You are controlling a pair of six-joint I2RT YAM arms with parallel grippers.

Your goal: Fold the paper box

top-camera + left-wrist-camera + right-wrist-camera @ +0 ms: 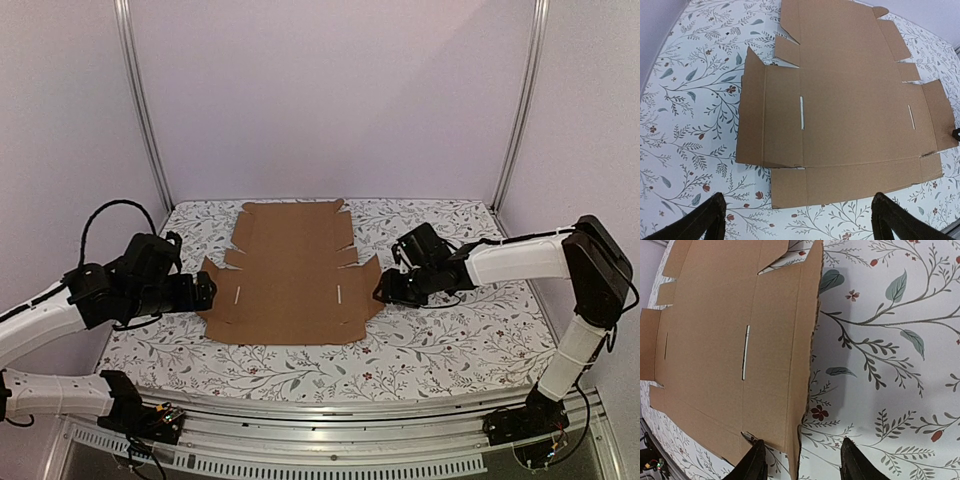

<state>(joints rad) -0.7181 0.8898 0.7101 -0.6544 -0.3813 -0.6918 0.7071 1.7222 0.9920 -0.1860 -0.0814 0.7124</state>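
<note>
The right gripper (801, 462) straddles the raised right flap (367, 283) of the flat paper box (295, 275), jaws half-open, gripping nothing. The left gripper (206, 291) hovers wide open beside the left flap (752, 115).

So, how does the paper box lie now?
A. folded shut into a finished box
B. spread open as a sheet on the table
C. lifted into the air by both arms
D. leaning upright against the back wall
B: the box lies as an open sheet on the table, with its creases and slits in plain view.
</note>
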